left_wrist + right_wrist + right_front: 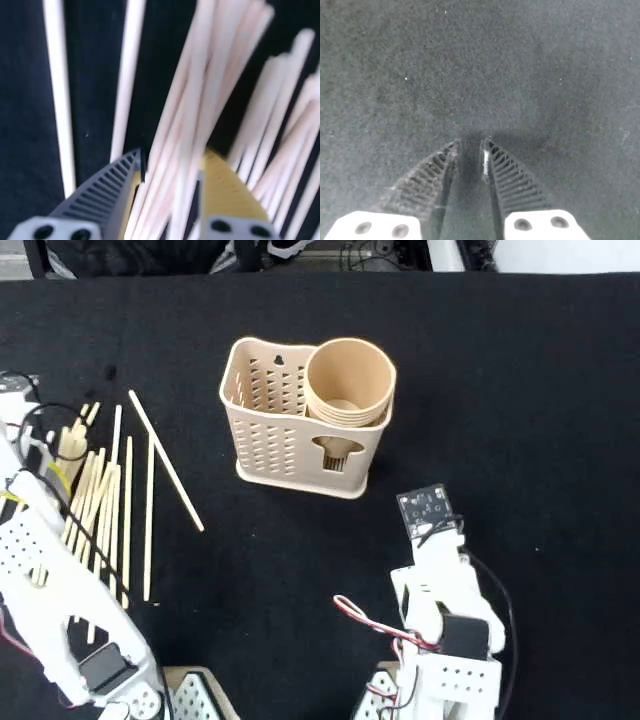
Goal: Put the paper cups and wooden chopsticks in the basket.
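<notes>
Chopsticks (105,510) lie fanned on the surface (520,390) to one side of the basket (265,445), whose compartment farther from them holds the stacked paper cups (350,380). Your left hand (167,175) is pinched on several, sticks filling the gap between its jaws. Grip firmly, lift level so none slip, then tip the bundle upright over the free compartment; your right hand (470,150), all but closed on nothing, sits clear.

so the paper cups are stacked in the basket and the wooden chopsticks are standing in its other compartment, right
Not quite. The paper cups are stacked in the basket, but the wooden chopsticks are not in its other compartment: they lie on the black table beside the basket, as the high view shows.
</notes>
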